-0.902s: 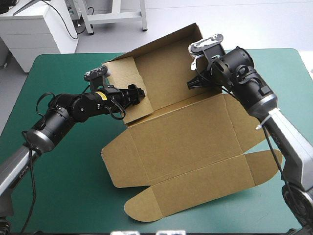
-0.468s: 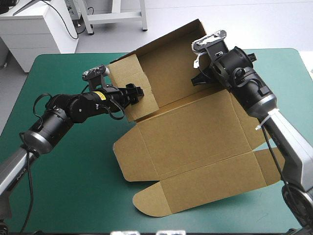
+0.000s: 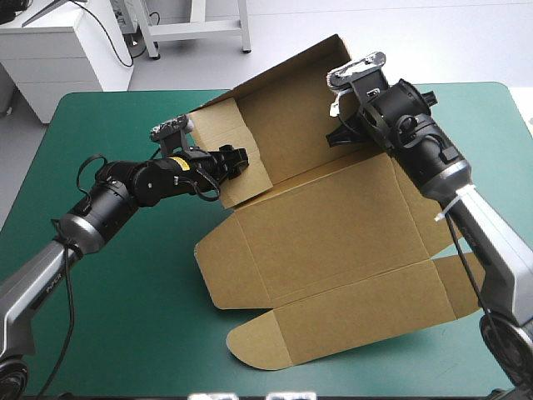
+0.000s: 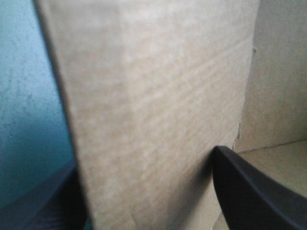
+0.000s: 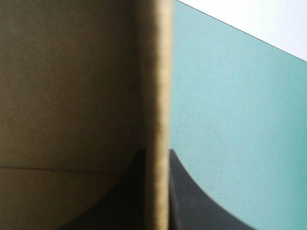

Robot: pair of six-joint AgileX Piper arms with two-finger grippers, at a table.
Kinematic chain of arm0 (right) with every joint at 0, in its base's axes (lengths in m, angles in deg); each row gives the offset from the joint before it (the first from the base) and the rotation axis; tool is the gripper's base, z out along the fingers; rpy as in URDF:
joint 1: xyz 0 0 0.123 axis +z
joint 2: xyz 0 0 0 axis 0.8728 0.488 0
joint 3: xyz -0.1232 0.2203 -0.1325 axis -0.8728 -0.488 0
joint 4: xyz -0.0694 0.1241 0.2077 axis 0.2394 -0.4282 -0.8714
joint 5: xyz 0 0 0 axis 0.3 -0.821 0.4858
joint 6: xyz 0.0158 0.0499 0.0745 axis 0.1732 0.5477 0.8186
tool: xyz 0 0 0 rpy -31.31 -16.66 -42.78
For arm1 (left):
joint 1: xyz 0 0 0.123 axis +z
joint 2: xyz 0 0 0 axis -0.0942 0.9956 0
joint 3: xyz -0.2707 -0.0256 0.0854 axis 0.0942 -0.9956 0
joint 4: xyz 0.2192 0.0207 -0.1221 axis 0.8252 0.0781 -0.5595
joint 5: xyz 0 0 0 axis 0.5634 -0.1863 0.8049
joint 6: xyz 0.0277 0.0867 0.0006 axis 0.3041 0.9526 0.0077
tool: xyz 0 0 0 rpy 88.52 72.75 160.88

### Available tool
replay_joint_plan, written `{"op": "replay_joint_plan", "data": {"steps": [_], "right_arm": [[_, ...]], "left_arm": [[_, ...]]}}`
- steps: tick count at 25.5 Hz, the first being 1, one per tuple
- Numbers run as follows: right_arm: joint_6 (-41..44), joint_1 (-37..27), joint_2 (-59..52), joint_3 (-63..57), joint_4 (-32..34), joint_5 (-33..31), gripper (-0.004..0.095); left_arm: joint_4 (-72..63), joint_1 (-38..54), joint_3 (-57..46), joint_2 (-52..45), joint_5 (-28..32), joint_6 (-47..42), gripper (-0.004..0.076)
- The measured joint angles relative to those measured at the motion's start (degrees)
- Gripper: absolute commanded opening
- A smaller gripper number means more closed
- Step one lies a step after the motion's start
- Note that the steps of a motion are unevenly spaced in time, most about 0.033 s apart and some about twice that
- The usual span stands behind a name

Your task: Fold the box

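My right claw (image 5: 156, 160) pinches the right side flap (image 3: 287, 112) of the brown box (image 3: 333, 233); my left claw (image 4: 144, 160) is spread, a side flap (image 4: 153, 96) standing between its fingers (image 4: 249, 191).

High view: bright, even light from overhead; no hard glare; the box (image 3: 333, 225) throws only a thin, soft shadow on the teal-green cover (image 3: 125, 317) along its near left flaps; inner face of its raised wall a shade darker than the flat panels; floor beyond the far edge nearly washed out.

Left wrist view: board very close and out of focus, flute lines faint; left gripper (image 4: 146, 155) in shade, its black fingers (image 4: 259, 191) soft-edged.

Right wrist view: board edge at the right gripper (image 5: 156, 151) blurred to a pale band; board face beside it dim; cover evenly lit; beyond the table's edge, blown white.
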Motion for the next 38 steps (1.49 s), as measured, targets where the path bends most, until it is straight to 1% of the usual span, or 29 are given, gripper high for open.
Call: {"op": "replay_joint_plan", "data": {"steps": [2,3,4,5,6,7,14,17,19,20,21,23,25,27,30,32,34,38], "right_arm": [[0.00,0.00,0.00,0.00,-0.06,-0.04,-0.0014],[0.00,0.00,0.00,0.00,-0.19,-0.04,-0.0014],[0.00,0.00,0.00,0.00,-0.45,-0.04,-0.0014],[0.00,0.00,0.00,0.00,-0.65,-0.10,-0.0014],[0.00,-0.05,0.00,0.00,-0.87,-0.10,-0.0014],[0.00,-0.05,0.00,0.00,-0.76,-0.18,-0.0014],[0.48,-0.17,-0.28,0.05,0.18,-1.35,-0.0014],[2.02,-0.17,-0.28,0.05,-0.87,-2.55,-0.0014],[2.94,-0.37,-0.28,0.05,-2.50,-3.34,-0.0014],[3.29,-1.22,-0.28,0.05,-4.46,-3.62,-0.0014],[3.49,-2.01,-0.28,0.05,-6.18,-3.79,-0.0014],[3.61,-3.95,0.31,0.10,-10.23,-4.13,-0.0014],[2.69,-7.42,2.25,0.10,-16.35,-5.26,-0.0014],[1.53,-9.63,4.16,0.10,-20.06,-5.31,-0.0014],[-0.24,-11.77,7.00,0.10,-23.62,-5.24,-0.0014],[-0.76,-12.23,8.93,0.10,-24.76,-5.24,-0.0014],[-0.87,-12.42,11.13,0.10,-25.76,-5.19,-0.0014],[-0.92,-12.72,16.36,0.05,-28.15,-5.09,-0.0014]], "left_arm": [[-0.50,0.00,-0.06,0.06,0.59,0.00,0.0480],[-0.76,0.00,-0.06,0.06,0.91,0.00,0.0444],[-0.98,0.00,-0.06,0.06,1.17,-0.02,0.0293],[-0.97,0.00,-0.11,0.08,1.30,-0.02,0.0193],[-1.03,0.00,-0.11,0.13,1.47,-0.02,0.0051],[-1.03,0.00,-0.11,0.20,1.51,-0.02,0.0001],[-0.33,0.32,-0.59,0.62,1.86,0.23,-0.0008],[2.57,0.32,0.71,0.69,-1.05,0.16,-0.0008],[5.54,0.34,4.58,1.31,-5.62,-0.02,-0.0008],[7.67,0.38,7.83,2.20,-9.18,-0.08,-0.0008],[8.73,0.38,9.76,2.85,-11.32,-0.15,-0.0008],[10.81,0.38,15.08,5.28,-17.41,-0.19,-0.0008],[12.91,0.38,22.69,10.58,-26.73,0.06,-0.0008],[13.71,0.28,27.81,14.70,-31.74,0.24,-0.0008],[14.18,0.28,34.74,20.11,-37.49,1.30,-0.0008],[14.71,0.28,37.86,23.06,-40.16,1.84,-0.0008],[15.70,0.28,39.81,25.95,-41.78,2.21,-0.0008],[17.18,0.28,40.42,30.26,-41.96,2.44,-0.0008]]}}
